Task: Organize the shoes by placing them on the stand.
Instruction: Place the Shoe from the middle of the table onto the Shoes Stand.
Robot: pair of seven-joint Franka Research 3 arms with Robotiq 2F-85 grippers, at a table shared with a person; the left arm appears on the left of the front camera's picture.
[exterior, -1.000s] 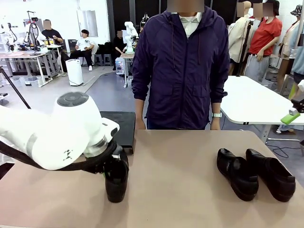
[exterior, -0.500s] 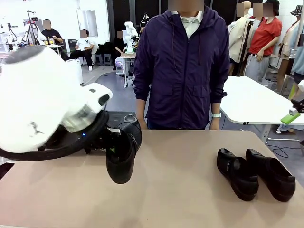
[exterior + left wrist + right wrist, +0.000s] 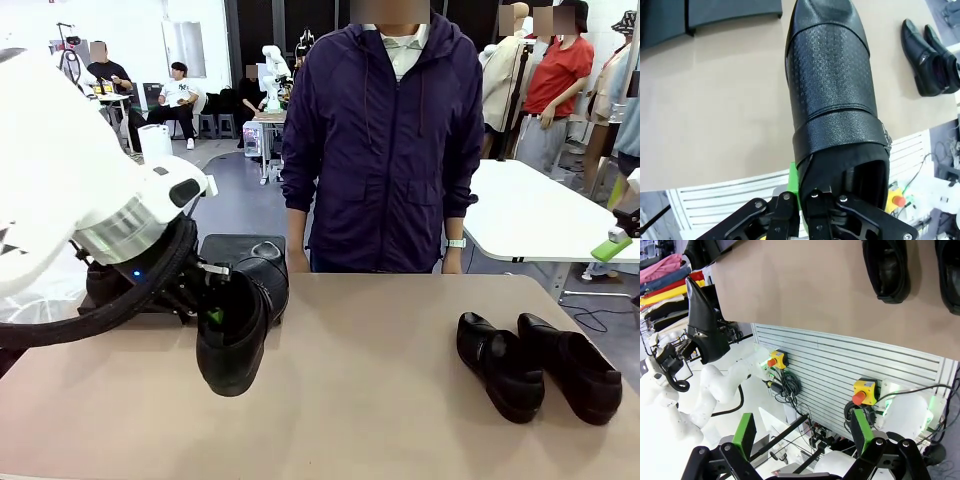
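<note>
A black loafer (image 3: 235,340) hangs clear of the tan worktop (image 3: 380,410) on the robot's left side, clamped in the left end effector (image 3: 213,312). One green pad sits inside the shoe's opening and the other against the outside of its rim. Seen from the left wrist, the same loafer (image 3: 832,85) stretches away from the end effector (image 3: 802,187), its textured upper and strap facing the camera and its toe reaching toward the low black stand (image 3: 715,15) at the worktop's far edge. From the front, the stand (image 3: 222,246) lies just behind the raised shoe.

Well apart, on the right of the worktop, two more loafers (image 3: 498,365) (image 3: 567,368) sit side by side with their toes away from the robot; the left wrist camera catches this pair (image 3: 917,60) (image 3: 942,55) too.

The right end effector (image 3: 802,432) is off the worktop's near edge, with its green-padded fingers (image 3: 744,432) spread wide and nothing between them. Its camera takes in the pair on the worktop (image 3: 886,267) (image 3: 950,270) and the gripped shoe (image 3: 705,320) farther off.

A person in a dark purple jacket (image 3: 385,150) stands at the far side of the worktop, facing the robot.
</note>
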